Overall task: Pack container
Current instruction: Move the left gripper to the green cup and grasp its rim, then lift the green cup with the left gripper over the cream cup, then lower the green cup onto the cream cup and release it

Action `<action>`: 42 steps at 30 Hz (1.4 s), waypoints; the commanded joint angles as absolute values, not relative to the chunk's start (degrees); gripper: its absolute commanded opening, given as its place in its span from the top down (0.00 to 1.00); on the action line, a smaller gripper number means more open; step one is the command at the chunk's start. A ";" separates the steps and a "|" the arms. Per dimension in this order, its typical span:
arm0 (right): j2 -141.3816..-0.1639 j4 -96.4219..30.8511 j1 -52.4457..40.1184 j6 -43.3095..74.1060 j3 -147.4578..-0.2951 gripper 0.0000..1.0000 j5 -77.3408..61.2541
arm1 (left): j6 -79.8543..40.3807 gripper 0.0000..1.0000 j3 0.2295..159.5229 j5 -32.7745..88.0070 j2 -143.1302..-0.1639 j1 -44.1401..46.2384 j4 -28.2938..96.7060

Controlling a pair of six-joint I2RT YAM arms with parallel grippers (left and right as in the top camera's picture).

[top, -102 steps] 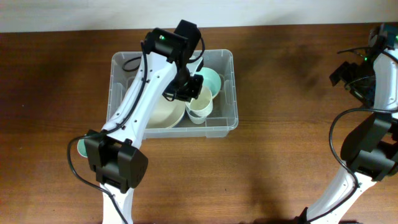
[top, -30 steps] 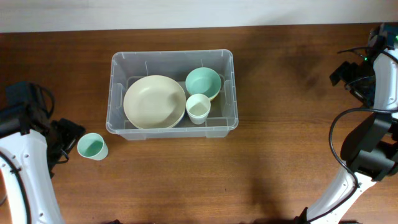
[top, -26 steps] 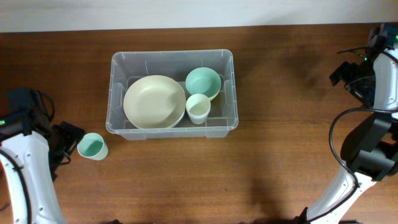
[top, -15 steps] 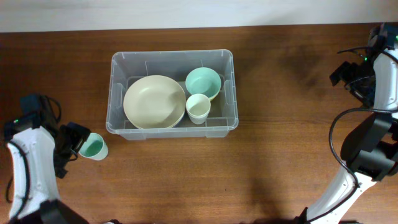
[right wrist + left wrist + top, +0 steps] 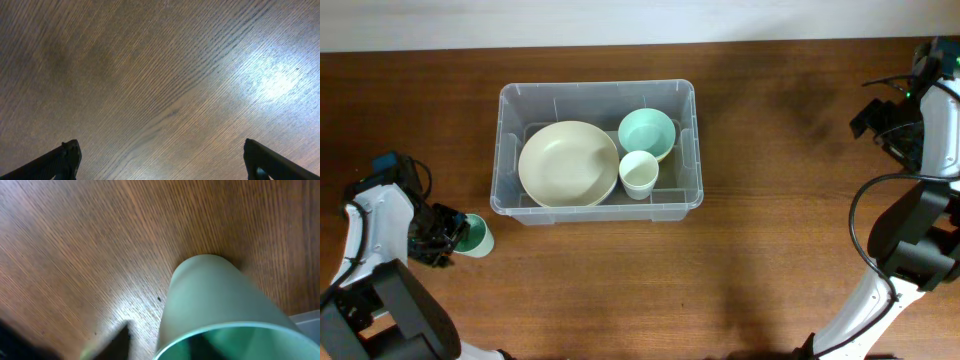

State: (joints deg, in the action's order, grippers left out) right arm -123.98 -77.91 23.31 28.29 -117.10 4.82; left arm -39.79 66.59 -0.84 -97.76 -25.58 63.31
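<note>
So the clear container (image 5: 597,87) sits on the wooden table (image 5: 770,260), a bit left of centre and toward the far edge. Inside it there's a big cream bowl (image 5: 569,163) on the left, a mint green bowl (image 5: 647,133) at the back right, and a small cream cup (image 5: 639,174) just in front of that bowl. Outside the bin, off its front-left corner, a green cup (image 5: 475,238) stands upright on the table. The left gripper (image 5: 438,237) is right up against the cup's left side, and the left wrist view is mostly wood, with the cup at the lower right (one dark blurry finger (image 5: 114,339) shows beside it), and the gripper is still closing, not clamped on yet. The right gripper (image 5: 162,166) is way off at the right edge, spread wide over bare wood.
</note>
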 commanded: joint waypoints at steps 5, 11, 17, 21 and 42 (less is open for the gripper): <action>-123.15 -77.91 23.27 28.40 -116.99 0.01 4.93 | -39.88 0.99 66.57 0.23 -98.13 -26.61 61.30; -123.15 -77.89 23.27 28.38 -116.99 0.01 4.93 | -39.72 0.99 80.36 -1.65 -97.73 -28.42 63.40; -123.15 -77.91 23.27 28.40 -116.99 0.01 4.93 | -19.55 0.99 112.77 20.43 -96.16 -19.92 66.13; -123.15 -77.91 23.27 28.40 -116.99 0.01 4.93 | -12.16 0.99 120.46 20.43 -96.14 0.03 68.60; -123.15 -77.91 23.27 28.38 -116.99 0.01 4.93 | -9.45 0.99 119.50 8.12 -119.33 23.99 81.58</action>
